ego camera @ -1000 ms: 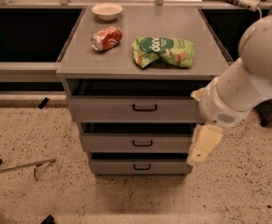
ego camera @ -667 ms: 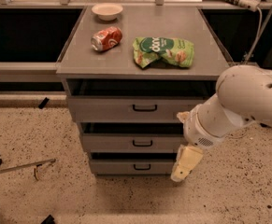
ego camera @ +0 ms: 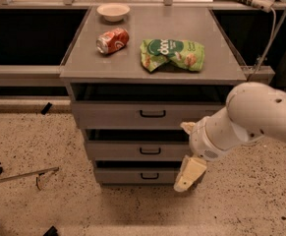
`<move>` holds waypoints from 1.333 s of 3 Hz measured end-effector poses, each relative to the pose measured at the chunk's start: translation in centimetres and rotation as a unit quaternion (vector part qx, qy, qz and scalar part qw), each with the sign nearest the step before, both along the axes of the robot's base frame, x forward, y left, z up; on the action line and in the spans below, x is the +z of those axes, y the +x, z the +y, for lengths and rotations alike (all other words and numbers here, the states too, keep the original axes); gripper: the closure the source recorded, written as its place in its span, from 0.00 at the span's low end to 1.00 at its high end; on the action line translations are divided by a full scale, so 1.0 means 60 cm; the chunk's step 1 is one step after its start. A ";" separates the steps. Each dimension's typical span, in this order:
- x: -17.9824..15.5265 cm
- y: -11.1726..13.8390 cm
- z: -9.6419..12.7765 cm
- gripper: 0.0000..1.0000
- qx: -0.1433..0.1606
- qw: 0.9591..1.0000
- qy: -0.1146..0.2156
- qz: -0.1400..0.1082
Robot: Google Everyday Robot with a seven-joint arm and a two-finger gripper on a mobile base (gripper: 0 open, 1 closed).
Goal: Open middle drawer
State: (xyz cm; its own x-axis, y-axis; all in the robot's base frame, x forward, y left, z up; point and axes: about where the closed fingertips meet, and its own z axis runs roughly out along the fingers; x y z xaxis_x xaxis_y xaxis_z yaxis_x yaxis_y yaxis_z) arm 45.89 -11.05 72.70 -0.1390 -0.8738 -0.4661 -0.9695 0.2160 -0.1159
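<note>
Bulbous white arm [ego camera: 260, 114], rounded white wrist [ego camera: 209, 140], cream gripper [ego camera: 189, 173] by bottom drawer [ego camera: 132, 176]

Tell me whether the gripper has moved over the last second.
Yes. The gripper has dropped and shifted left, from beside the middle drawer to the bottom drawer's right end.

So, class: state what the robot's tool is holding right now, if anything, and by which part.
Nothing. The tool hangs low, right of the middle drawer, clear of its handle.
</note>
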 end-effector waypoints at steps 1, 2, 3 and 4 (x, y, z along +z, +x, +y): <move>-0.087 0.046 0.044 0.00 0.017 0.996 0.079 -0.023; -0.176 0.091 0.078 0.00 0.017 0.993 0.116 -0.034; -0.252 0.110 0.083 0.00 0.010 0.994 0.106 -0.033; -0.271 0.115 0.085 0.00 0.011 0.994 0.105 -0.033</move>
State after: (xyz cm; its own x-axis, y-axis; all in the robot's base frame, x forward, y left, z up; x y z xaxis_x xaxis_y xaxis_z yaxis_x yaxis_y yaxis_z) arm 52.80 -5.93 56.41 -0.0842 -0.7585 -0.6462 -0.9659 0.2214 -0.1341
